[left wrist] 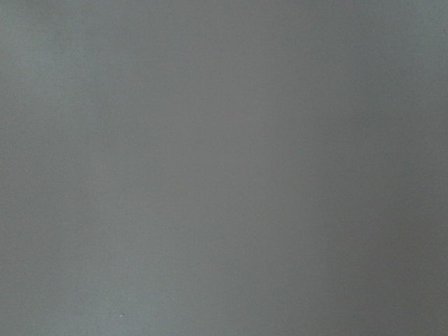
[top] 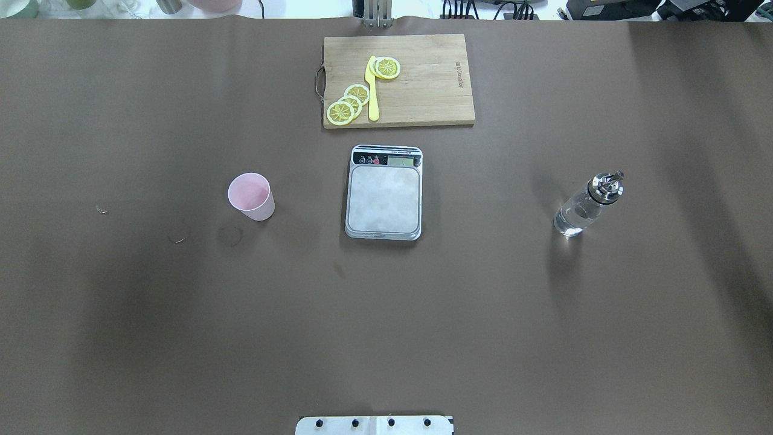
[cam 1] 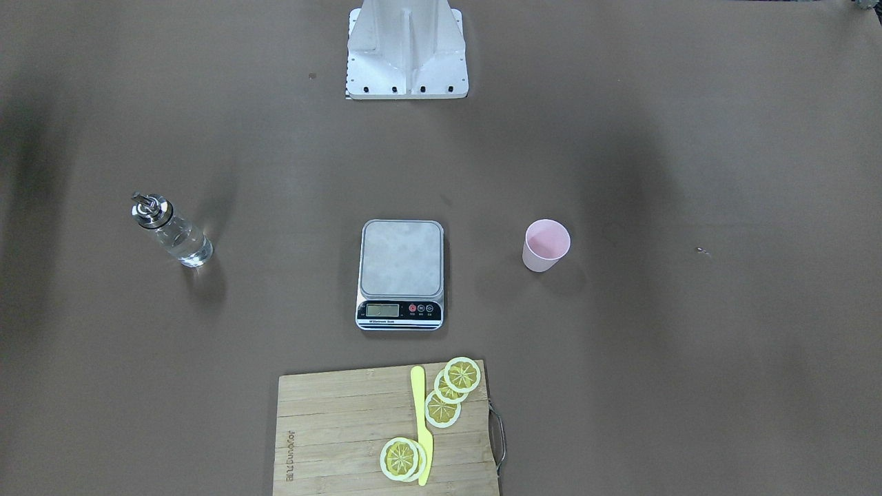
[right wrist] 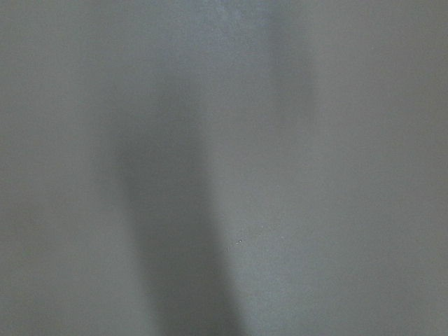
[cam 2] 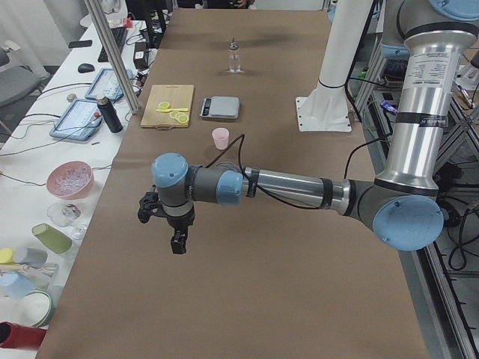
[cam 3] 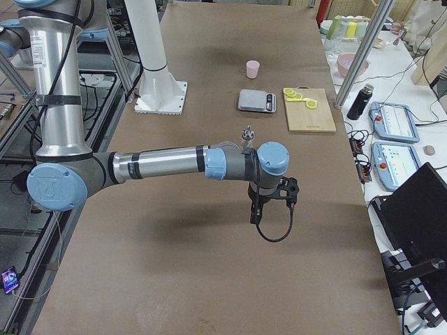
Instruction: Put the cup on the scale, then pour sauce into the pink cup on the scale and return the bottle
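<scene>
L pincer, R pincer hanging over tabletop; spread or pressed, can't tell. Upright pink cup standing apart from scale, robot's L side. Prob. light, thin-walled, crushing easily; suggesting gentle pinch across rim wall.

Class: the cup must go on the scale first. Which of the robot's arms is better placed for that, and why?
Left. The cup stands upright on the robot's left of the scale, nearer the left arm; the bottle stands on its right.
</scene>
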Tool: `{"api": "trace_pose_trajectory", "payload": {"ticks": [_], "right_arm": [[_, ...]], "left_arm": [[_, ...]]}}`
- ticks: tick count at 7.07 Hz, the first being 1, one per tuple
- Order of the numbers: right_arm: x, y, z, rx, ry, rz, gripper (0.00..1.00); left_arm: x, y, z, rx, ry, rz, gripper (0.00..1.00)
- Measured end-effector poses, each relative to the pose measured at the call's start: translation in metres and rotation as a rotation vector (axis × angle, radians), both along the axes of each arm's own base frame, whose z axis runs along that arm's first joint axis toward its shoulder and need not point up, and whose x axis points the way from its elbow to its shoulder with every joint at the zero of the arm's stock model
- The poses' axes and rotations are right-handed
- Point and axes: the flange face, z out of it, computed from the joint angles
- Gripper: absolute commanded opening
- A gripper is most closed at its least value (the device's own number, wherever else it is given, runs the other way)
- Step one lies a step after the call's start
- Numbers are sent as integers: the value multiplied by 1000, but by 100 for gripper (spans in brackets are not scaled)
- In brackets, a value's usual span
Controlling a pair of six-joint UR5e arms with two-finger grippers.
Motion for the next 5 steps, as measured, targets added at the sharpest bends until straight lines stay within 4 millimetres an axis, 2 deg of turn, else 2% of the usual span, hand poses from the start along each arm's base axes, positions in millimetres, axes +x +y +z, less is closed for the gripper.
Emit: {"api": "trace_pose_trajectory", "payload": {"ticks": [5], "right_arm": [[0, -3, -4, 7, -2, 1, 100]], "left_arm": [[4, 0, 9, -26, -5, -1, 98]]}}
